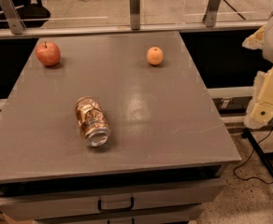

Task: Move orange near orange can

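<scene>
The orange (154, 56) is a small round fruit resting on the grey table (141, 111), far right of centre. The orange can (92, 121) lies on its side at the front left of centre, with its silver top facing the front edge. The two are well apart, the orange behind and to the right of the can. My gripper (266, 97) shows as a pale cream shape at the right edge of the view, off the table and beyond its right side, away from both things.
A red apple (48, 53) with a stem sits at the far left corner of the table. A metal rail with glass panels (134, 3) runs behind the table. Drawers with a handle (115, 204) are below the front edge. Cables lie on the floor at the right.
</scene>
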Controlling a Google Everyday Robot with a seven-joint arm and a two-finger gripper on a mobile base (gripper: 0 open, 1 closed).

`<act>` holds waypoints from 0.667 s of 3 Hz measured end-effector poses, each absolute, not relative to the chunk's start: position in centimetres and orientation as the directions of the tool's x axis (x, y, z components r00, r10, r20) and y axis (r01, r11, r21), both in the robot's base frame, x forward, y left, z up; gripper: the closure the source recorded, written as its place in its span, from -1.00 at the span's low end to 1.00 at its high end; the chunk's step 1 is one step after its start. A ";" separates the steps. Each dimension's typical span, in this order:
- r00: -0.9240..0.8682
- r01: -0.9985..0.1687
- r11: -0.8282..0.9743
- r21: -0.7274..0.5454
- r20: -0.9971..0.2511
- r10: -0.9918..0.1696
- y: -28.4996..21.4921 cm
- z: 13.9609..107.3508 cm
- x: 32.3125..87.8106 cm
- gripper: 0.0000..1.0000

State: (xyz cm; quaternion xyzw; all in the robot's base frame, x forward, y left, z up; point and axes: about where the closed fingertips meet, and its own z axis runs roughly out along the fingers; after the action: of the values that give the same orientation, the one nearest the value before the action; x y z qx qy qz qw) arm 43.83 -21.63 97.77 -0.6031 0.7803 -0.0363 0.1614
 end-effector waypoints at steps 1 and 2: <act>-0.219 -0.929 0.269 -0.253 -0.210 -0.953 -21.6 97.8 43.9 -1.00; -0.184 -0.932 0.251 -0.261 -0.254 -0.949 -19.9 96.2 46.3 -1.00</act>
State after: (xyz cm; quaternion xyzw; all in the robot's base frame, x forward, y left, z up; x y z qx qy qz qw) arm 46.31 -19.87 96.24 -0.6115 0.7692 -0.0236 0.1839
